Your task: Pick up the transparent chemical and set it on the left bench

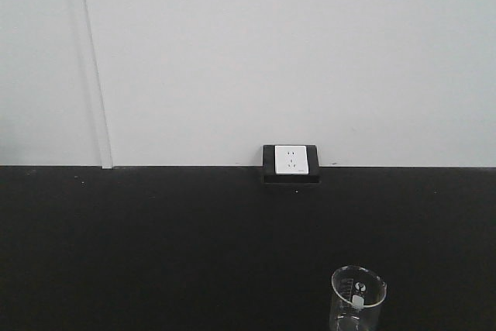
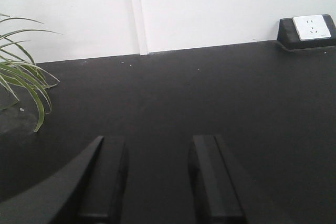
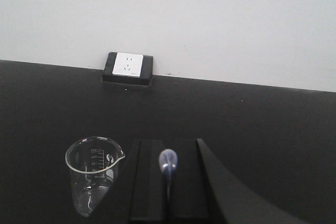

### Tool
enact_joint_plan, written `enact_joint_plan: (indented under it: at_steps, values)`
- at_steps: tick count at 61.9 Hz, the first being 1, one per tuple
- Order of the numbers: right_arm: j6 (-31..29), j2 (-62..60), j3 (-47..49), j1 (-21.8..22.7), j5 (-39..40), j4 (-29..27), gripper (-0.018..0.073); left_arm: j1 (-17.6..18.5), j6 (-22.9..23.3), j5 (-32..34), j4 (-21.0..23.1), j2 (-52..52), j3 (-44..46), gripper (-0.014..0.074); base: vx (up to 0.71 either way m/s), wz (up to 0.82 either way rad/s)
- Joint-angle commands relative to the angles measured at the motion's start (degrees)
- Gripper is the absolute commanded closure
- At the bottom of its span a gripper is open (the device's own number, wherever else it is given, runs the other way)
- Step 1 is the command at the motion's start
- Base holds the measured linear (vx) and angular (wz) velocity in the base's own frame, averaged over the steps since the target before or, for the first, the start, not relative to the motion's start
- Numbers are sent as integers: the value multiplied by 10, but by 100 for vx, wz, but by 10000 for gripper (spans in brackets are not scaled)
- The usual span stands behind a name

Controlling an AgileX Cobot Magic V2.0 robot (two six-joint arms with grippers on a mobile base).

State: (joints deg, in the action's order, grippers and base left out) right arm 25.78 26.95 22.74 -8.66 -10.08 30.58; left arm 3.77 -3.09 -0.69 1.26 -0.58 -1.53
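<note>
The transparent chemical, a small clear glass beaker [image 1: 358, 297] with a pour spout, stands upright on a black benchtop [image 1: 155, 246] at the front right. In the right wrist view the beaker [image 3: 93, 174] sits just left of my right gripper [image 3: 168, 142], apart from it. The right gripper's jaws are shut together, and a small bluish bulb [image 3: 168, 160] with a thin stem shows pinched in the seam. My left gripper [image 2: 157, 142] hangs open over bare benchtop with nothing between its fingers. The left bench is out of view.
A white wall socket [image 1: 291, 159] in a black housing sits at the back edge of the benchtop, against the white wall. The socket [image 2: 312, 27] also appears at the far right of the left wrist view. Green plant leaves [image 2: 23, 77] reach in from the left.
</note>
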Motion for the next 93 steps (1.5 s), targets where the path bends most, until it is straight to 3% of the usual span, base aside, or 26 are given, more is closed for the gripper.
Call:
enact_joint_plan:
  at_steps: [1,35,93]
  values:
    - [0,2,17,2,38,7,567,1,4,45,0,-11,-9,600,-1,1]
    - [0,2,17,2,38,7,567,1,4,45,0,-11,-9,600,-11,0]
    - [0,2,17,2,37,7,567,1,4,45,0,-11,-9,600,-35,5]
